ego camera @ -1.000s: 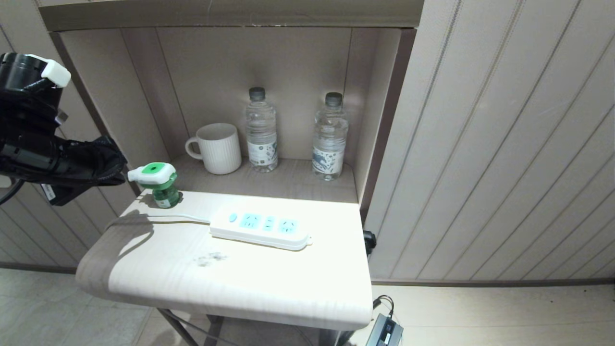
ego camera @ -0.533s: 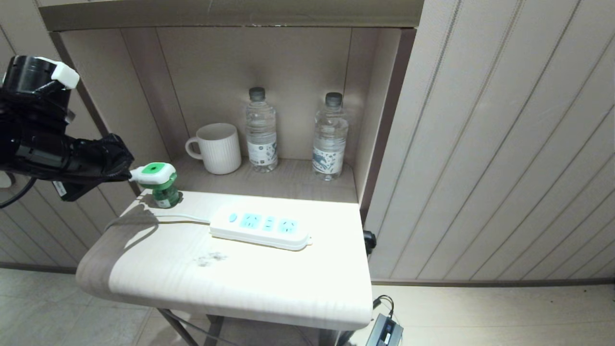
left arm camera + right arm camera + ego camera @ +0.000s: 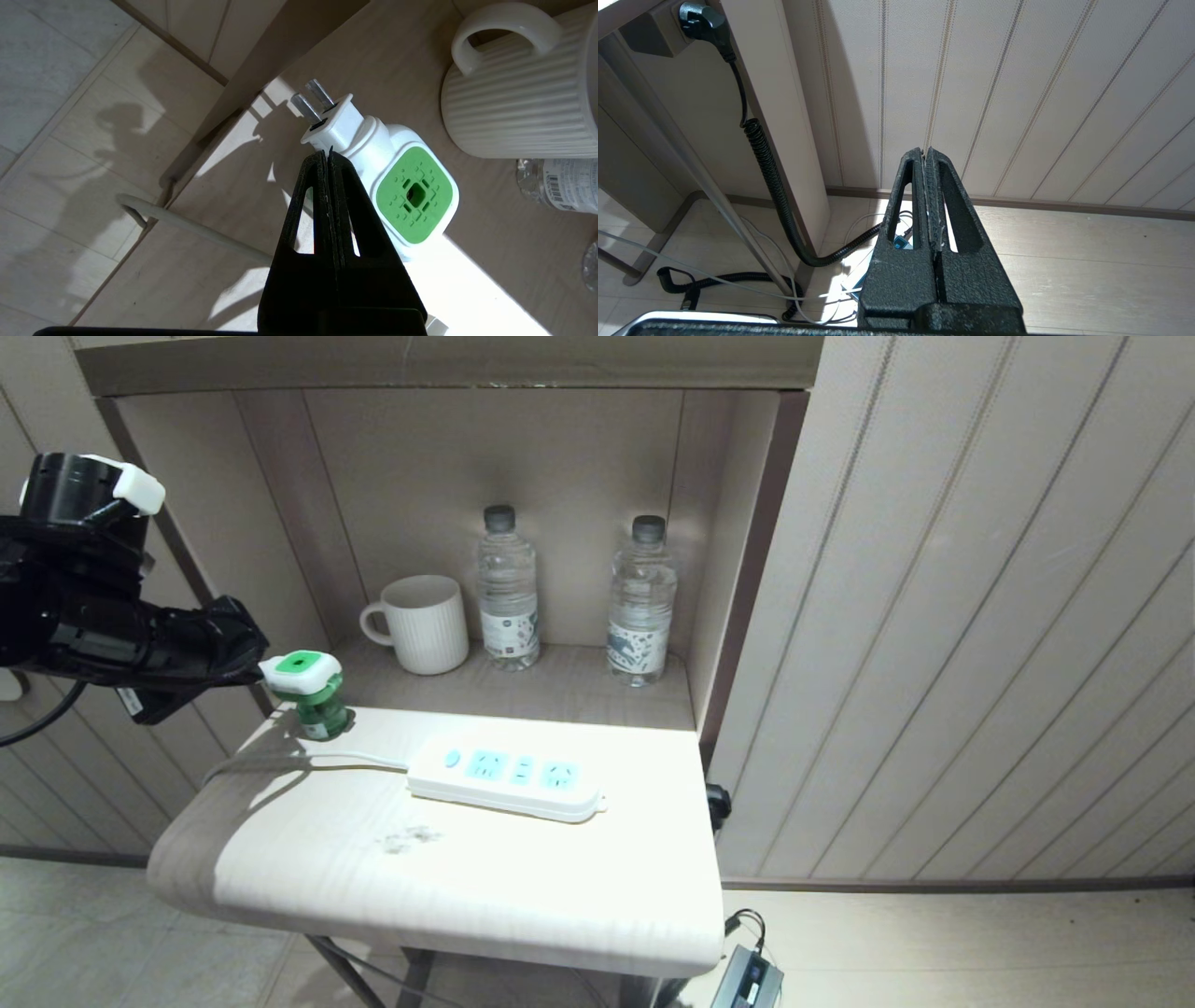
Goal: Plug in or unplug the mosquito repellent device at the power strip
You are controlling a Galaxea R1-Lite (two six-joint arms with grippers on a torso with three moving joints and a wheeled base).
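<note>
left gripper [image 3: 250,665] nearer, pinched, at mosquito repellent device [image 3: 308,686]

No text, brand or number could be read. The two water bottles [image 3: 508,590] [image 3: 641,605] carried printed labels, and one label showed a barcode [image 3: 558,184], all too small to make out.

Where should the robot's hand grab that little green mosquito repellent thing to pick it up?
Probably across the white cap of the mosquito repellent device, from above, squeezing its flat sides. The metal prongs stick out sideways and must stay free for the power strip.
</note>
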